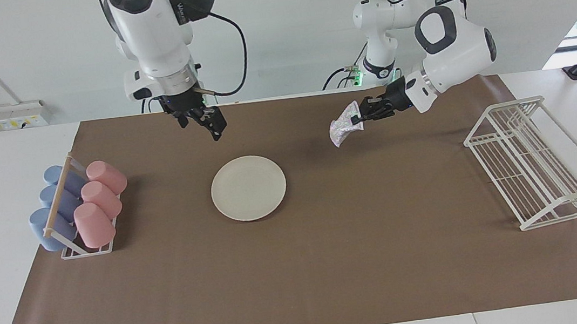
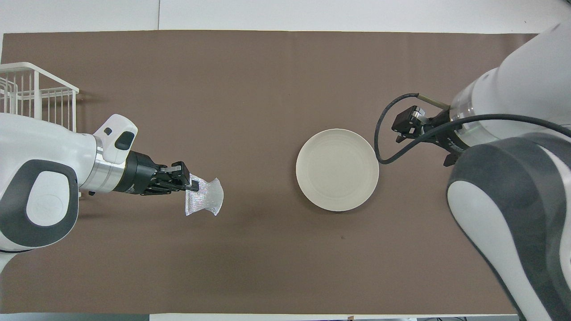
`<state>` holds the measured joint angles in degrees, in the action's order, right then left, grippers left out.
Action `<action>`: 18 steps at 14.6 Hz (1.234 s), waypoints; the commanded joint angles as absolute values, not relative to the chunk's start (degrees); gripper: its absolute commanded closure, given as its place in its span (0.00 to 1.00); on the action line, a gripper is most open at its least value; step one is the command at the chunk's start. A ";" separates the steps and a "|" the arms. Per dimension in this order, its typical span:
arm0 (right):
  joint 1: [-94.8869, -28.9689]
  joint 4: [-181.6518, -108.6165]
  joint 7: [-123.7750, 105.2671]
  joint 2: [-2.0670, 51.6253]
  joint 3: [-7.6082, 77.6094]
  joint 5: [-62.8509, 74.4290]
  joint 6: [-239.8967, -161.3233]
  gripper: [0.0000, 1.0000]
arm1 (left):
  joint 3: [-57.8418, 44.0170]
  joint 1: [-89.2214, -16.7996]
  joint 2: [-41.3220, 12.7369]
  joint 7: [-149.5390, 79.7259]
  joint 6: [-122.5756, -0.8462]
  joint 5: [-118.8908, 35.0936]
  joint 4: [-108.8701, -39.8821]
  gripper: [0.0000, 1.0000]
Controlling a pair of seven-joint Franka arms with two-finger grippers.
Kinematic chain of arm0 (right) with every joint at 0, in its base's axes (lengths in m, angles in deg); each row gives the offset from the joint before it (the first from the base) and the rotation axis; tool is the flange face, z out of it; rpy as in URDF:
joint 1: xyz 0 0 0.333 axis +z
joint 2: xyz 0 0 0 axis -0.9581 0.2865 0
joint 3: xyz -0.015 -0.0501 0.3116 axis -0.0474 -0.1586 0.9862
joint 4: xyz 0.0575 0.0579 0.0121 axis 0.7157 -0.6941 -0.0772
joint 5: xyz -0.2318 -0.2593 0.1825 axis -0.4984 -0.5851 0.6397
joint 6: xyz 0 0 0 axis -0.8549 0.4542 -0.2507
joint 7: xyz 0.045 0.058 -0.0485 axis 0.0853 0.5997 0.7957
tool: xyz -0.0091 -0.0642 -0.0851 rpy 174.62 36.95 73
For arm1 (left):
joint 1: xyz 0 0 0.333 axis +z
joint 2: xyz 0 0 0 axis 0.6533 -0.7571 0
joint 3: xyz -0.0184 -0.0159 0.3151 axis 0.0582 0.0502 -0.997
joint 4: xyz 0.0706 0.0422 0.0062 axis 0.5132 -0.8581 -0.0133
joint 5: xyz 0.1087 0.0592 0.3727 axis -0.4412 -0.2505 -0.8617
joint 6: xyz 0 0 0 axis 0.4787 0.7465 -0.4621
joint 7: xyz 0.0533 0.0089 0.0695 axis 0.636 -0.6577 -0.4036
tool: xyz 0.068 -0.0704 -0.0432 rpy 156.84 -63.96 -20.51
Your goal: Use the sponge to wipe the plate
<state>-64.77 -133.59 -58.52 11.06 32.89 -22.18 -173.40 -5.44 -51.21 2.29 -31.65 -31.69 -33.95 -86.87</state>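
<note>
The cream-white plate (image 1: pixel 248 188) lies flat on the brown mat near the table's middle; it also shows in the overhead view (image 2: pixel 337 169). My left gripper (image 1: pixel 357 118) is shut on one edge of the silvery mesh sponge (image 1: pixel 342 130), which hangs in the air over the mat, apart from the plate, toward the left arm's end. The overhead view shows this gripper (image 2: pixel 189 185) and the sponge (image 2: pixel 205 199) too. My right gripper (image 1: pixel 205 125) hangs raised over the mat just off the plate's rim, and it appears in the overhead view (image 2: pixel 403 129) as well.
A rack of blue and pink cups (image 1: pixel 79 207) lying on their sides stands at the right arm's end. A white wire dish rack (image 1: pixel 528 167) stands at the left arm's end, partly in the overhead view (image 2: pixel 35 98). The brown mat (image 1: pixel 333 265) covers most of the table.
</note>
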 commanded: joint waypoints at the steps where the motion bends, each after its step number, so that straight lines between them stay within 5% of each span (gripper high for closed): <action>1: -67.80 -135.51 -51.02 7.86 33.60 -22.78 -173.36 0.00 | -5.55 -55.55 1.48 -42.20 -33.46 -49.49 -85.15 1.00; 9: -76.51 -135.07 -28.00 7.24 33.51 -22.78 -171.87 0.00 | -5.46 -56.35 0.87 -48.02 -22.31 -77.37 -80.59 1.00; 18: -78.80 -133.58 -16.20 7.94 33.42 -22.87 -170.82 0.00 | -5.46 -58.55 -7.81 -51.28 -5.18 -109.01 -72.24 1.00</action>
<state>-76.98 -133.63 -18.78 8.31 32.77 -22.20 -171.80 -5.06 -57.65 -3.65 -50.26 -9.85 -103.25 -76.02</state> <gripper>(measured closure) 0.000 0.947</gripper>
